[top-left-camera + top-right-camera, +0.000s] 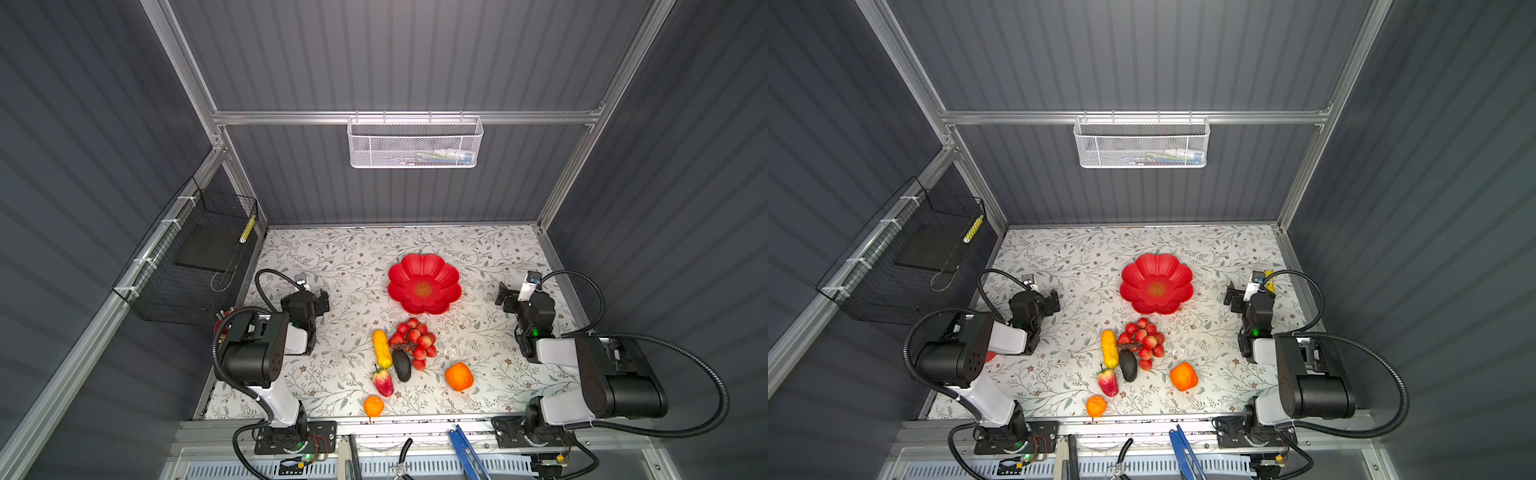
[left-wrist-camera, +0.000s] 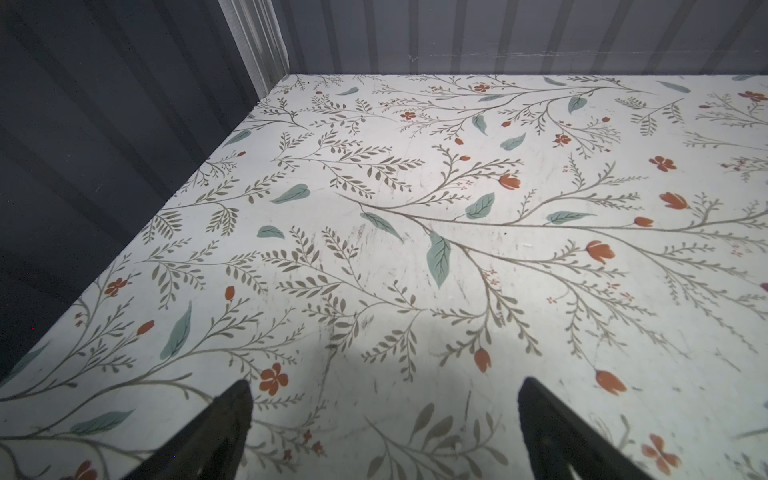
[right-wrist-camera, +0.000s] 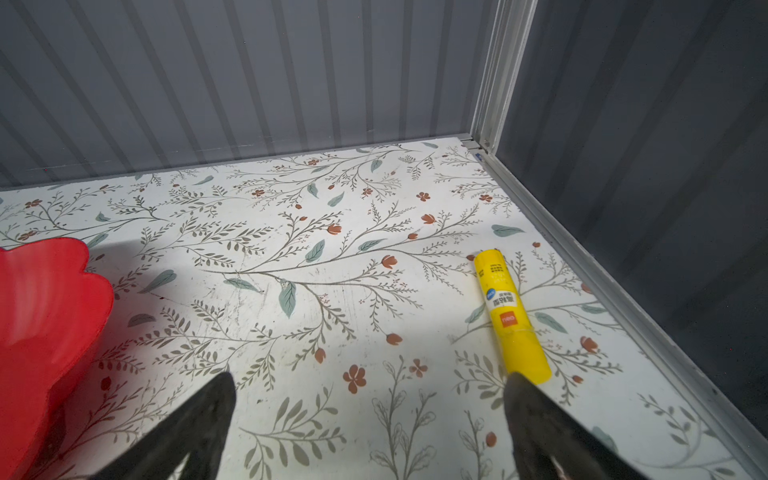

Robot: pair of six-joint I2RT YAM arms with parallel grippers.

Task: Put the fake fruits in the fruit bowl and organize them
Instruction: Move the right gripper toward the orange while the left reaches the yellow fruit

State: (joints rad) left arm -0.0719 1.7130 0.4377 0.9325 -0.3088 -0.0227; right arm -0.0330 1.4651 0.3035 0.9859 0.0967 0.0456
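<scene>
Hanging empty, jaws spread, by the surface's left edge is the left gripper (image 2: 384, 392); fake fruits (image 1: 413, 337) cluster near the front edge, fruit bowl (image 1: 442, 272) empty behind them; right gripper (image 3: 370, 384) likewise by the right edge. First pick looks pending: an arm must swing inward over a fruit.

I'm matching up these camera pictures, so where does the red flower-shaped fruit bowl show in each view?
Top view: fruit bowl just right of centre, above the grape bunch.
Top view: fruit bowl at centre, above that bunch.
Left wrist: not in it.
Right wrist: only its petalled rim, cut by the frame edge.
Shared landmark: the floral tabletop, in all four.
</scene>
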